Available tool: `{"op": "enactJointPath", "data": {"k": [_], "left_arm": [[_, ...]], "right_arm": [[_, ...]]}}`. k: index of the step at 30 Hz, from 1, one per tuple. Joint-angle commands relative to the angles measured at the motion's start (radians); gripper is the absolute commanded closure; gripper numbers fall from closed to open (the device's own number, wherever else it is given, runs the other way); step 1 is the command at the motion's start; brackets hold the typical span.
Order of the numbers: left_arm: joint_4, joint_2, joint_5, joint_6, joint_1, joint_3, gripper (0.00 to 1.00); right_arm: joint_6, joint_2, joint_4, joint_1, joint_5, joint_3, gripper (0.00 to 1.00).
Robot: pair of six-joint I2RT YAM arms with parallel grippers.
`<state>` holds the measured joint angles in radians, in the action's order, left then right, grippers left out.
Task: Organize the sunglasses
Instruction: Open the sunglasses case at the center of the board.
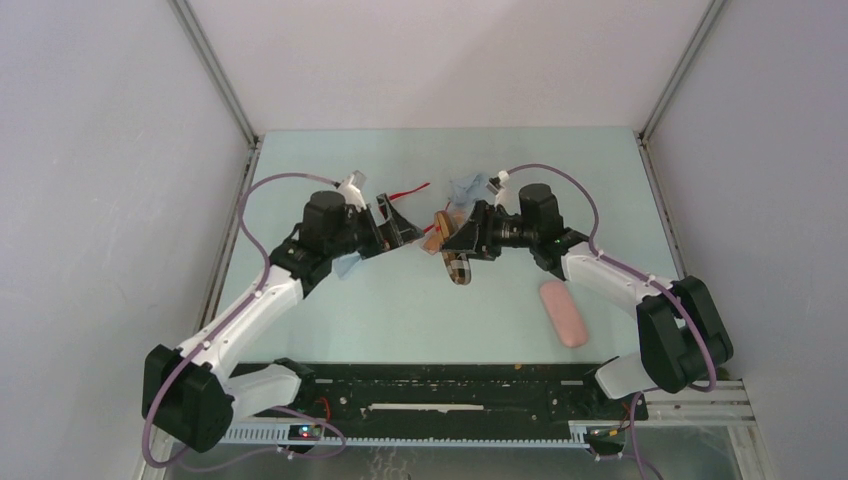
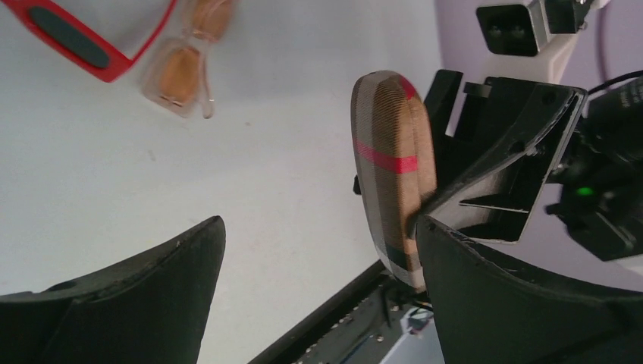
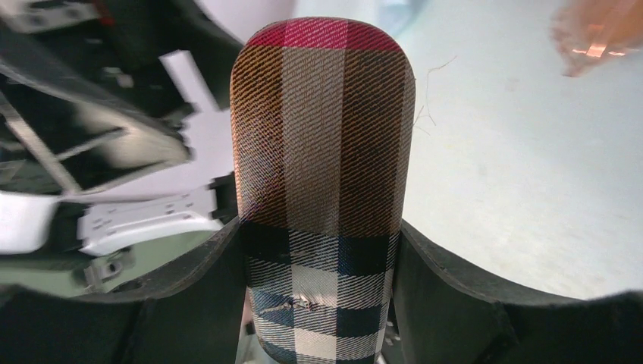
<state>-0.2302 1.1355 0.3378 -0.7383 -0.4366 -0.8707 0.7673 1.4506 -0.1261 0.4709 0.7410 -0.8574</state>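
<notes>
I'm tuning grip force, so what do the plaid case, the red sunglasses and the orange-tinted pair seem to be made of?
Plaid case: woven fabric cover, matte; the twill weave shows, probably over a hard shell.
Red sunglasses: smooth opaque plastic, judging by the even colour and moulded edges.
Orange-tinted pair: clear, pale plastic frame with translucent lenses; thin and likely delicate.

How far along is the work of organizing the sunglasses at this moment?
Nothing looks finished yet. In hand: the right gripper grips the plaid case, and the open left gripper waits beside it. Remaining: the red sunglasses and the orange-tinted pair lie loose on the table, outside any case; the pink case lies apart.
</notes>
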Motion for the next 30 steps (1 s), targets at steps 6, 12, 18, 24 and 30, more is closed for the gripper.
{"op": "enactJointPath", "data": {"k": [6,12,18,24,30], "left_arm": [[0.421,-0.085,0.149,-0.222,-0.005,0.158,0.00],[0.556,-0.075,0.176,-0.300,-0.004,0.189,0.00],[0.616,-0.041,0.214,-0.330,-0.005,0.189,0.00],[0.671,-0.006,0.244,-0.361,-0.005,0.192,0.00],[0.686,0.012,0.246,-0.373,-0.005,0.187,0.05]], "right_arm": [[0.387,0.040,-0.552,-0.008,0.254,0.040,0.65],[0.544,0.082,-0.696,-0.005,0.266,0.039,0.68],[0.643,0.131,-0.816,0.007,0.277,0.040,0.68],[0.728,0.174,-0.949,0.032,0.284,0.040,0.68],[0.823,0.219,-1.079,0.044,0.294,0.040,0.67]]}}
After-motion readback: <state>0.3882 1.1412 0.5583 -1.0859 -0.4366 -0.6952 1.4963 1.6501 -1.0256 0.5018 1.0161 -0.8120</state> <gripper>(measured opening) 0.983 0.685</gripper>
